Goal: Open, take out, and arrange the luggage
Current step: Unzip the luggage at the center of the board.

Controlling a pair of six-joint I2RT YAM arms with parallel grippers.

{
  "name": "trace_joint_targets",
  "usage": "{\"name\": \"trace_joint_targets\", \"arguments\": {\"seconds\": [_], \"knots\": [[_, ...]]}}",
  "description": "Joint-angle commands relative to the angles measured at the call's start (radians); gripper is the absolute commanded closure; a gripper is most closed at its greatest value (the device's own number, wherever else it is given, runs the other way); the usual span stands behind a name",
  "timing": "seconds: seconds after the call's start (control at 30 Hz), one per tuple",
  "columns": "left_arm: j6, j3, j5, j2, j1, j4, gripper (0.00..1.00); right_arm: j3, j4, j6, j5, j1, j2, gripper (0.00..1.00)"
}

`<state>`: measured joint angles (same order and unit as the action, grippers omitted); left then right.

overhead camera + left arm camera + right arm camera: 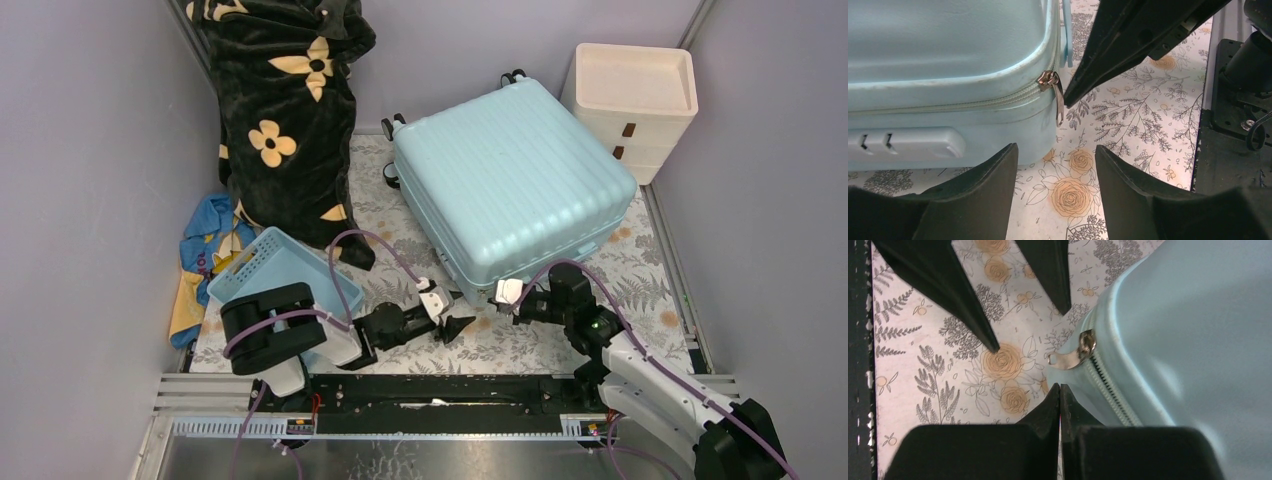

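Luggage (510,170): pale aqua hard-shell suitcase with ribbed shell, lying flat and zipped shut across the middle and far right of the surface (650,265), on its floral-print cover. Small wheels toward the far edge; one corner turned toward the near edge, right between the two arms.

Zipper pull (1068,360) at that near corner, a small metal tab hanging off the slider where the zip bends round the shell. Seen from the left wrist, just left of the corner on the side wall: a raised panel (898,142) with two dark slots.

Right gripper (1059,386): clenched, fingers pressed flat together with nothing between them, tips just short of the zipper pull. From the left wrist, the same black wedge reaching down to end just beside the pull; contact or not, impossible to tell.

Left gripper (1055,149): released, fingers spread wide, hovering low over the floral cover near the same corner, grasping nothing and apart from the shell.

Along the left edge: small blue plastic basket (270,265) tilted up beside the left arm, a blue and yellow cloth (205,250) behind it. At the far left corner: black blanket (290,100) with cream flowers, heaped against the wall. At the far right corner: cream drawer unit (635,95), just beside the luggage.
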<state>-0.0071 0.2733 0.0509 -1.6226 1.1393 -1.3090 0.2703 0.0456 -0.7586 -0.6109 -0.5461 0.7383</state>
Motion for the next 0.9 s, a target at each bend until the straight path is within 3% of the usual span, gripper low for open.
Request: {"name": "trace_joint_targets", "arguments": {"seconds": [0.0, 0.17, 0.87], "knots": [[-0.027, 0.051, -0.006, -0.057, 0.007, -0.094, 0.38, -0.003, 0.178, 0.068, 0.022, -0.019, 0.015, 1.00], [-0.038, 0.069, 0.003, -0.078, 0.007, -0.093, 0.44, -0.021, 0.206, 0.119, -0.005, -0.034, -0.011, 1.00], [-0.024, 0.091, 0.085, -0.104, -0.004, -0.097, 0.45, -0.035, 0.255, 0.167, 0.055, -0.083, 0.002, 1.00]]}}
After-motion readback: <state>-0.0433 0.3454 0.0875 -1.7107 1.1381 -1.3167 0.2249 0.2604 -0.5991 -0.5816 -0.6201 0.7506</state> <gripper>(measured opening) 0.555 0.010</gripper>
